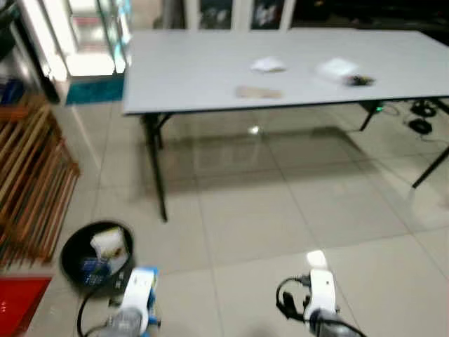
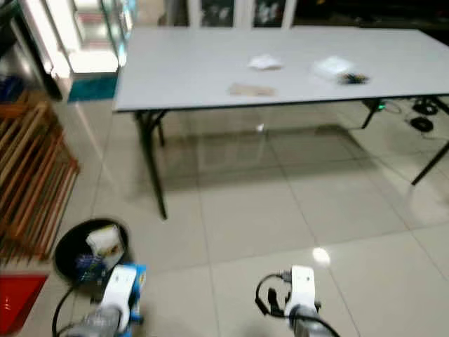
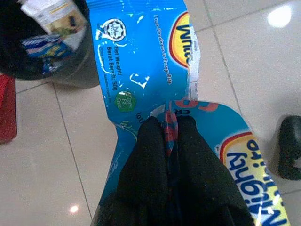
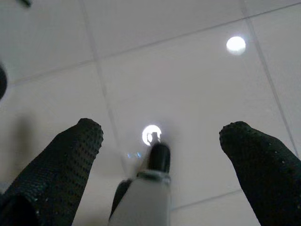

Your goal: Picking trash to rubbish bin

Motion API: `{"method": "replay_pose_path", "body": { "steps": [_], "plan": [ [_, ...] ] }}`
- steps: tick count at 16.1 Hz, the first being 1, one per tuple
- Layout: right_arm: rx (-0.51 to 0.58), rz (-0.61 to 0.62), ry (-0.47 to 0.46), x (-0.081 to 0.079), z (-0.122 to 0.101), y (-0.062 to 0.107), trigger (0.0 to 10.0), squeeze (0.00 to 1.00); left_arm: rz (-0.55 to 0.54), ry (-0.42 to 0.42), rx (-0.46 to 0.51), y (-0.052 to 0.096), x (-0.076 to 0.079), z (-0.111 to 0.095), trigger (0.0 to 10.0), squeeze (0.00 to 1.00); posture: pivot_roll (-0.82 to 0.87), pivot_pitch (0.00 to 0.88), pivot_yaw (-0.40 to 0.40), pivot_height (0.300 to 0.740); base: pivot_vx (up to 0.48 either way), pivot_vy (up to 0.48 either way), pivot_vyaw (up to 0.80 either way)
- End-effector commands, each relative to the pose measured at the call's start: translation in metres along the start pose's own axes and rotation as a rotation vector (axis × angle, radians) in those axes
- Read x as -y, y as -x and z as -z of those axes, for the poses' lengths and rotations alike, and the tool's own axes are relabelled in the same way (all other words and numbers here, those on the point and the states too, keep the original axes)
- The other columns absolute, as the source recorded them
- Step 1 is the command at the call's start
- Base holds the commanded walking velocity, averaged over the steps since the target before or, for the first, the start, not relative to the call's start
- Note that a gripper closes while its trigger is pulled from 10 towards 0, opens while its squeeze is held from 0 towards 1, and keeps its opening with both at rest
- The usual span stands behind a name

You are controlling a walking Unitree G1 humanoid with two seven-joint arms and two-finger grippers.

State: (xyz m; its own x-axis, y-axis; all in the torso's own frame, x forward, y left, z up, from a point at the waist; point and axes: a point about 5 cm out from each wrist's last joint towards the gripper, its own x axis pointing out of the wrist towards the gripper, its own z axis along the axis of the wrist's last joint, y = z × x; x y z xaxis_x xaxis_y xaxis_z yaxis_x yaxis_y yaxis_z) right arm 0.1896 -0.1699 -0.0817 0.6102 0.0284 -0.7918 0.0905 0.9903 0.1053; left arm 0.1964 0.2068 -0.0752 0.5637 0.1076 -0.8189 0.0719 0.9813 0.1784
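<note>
While the robot stands on the tiled floor (image 1: 280, 232) before a long grey table (image 1: 210, 70), its left hand (image 3: 171, 129) pinches a blue snack wrapper (image 3: 141, 70) between its two black fingers, pressed together on the foil. The wrapper hangs just beside a round black rubbish bin (image 1: 74, 263), which stands on the floor near the robot's left arm and already holds a white packet (image 1: 107, 243) and some blue packaging. The right hand (image 4: 160, 136) hangs over bare floor tiles with its fingers (image 4: 77, 141) spread wide and nothing between them. On the table lie a white crumpled paper (image 1: 267, 66), a clear plastic bag (image 1: 337, 69) and a flat brownish scrap (image 1: 258, 92). A wooden rack (image 1: 31, 182) stands at the left.
</note>
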Motion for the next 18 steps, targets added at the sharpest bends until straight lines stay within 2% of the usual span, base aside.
{"method": "replay_pose_path", "body": {
  "steps": [1,4,6,7,15,18],
  "plan": [
    [0.024,-0.004,-0.001,-0.0014,-0.006,-0.0009,10.0,0.0,-0.014,-0.009,-0.013,0.0006,-0.0051,0.0038,10.0,0.0,-0.01,0.039,-0.064,0.74,0.0,0.409,0.0],
    [0.029,-0.009,0.021,-0.0016,-0.0066,-0.001,10.0,0.0,-0.018,-0.008,-0.01,0.0005,-0.0059,0.0029,10.0,0.0,-0.01,0.052,-0.065,0.74,0.0,0.407,0.0],
    [0.024,0.007,0.016,0.0007,-0.0055,-0.0007,10.0,0.0,-0.021,-0.001,-0.006,0.0004,-0.0067,0.0017,10.0,0.0,-0.01,0.057,-0.066,0.74,0.0,0.399,0.8],
    [0.021,0.015,-0.012,0.0018,-0.0045,-0.0005,10.0,0.0,-0.023,0.001,-0.005,0.0004,-0.0071,0.0011,10.0,0.0,-0.01,0.062,-0.066,0.74,0.0,0.405,0.0],
    [0.021,0.009,-0.005,0.0018,-0.0052,-0.0007,10.0,0.0,-0.023,0.009,0.005,0.0,-0.0069,-0.0021,10.0,0.0,-0.01,0.076,-0.068,0.74,0.0,0.349,0.0],
    [0.021,0.007,-0.007,0.0016,-0.0047,-0.0006,10.0,0.0,-0.021,0.009,0.012,-0.0001,-0.0065,-0.0032,10.0,0.0,-0.01,0.076,-0.067,0.74,0.0,0.092,0.0]
  ]
}}
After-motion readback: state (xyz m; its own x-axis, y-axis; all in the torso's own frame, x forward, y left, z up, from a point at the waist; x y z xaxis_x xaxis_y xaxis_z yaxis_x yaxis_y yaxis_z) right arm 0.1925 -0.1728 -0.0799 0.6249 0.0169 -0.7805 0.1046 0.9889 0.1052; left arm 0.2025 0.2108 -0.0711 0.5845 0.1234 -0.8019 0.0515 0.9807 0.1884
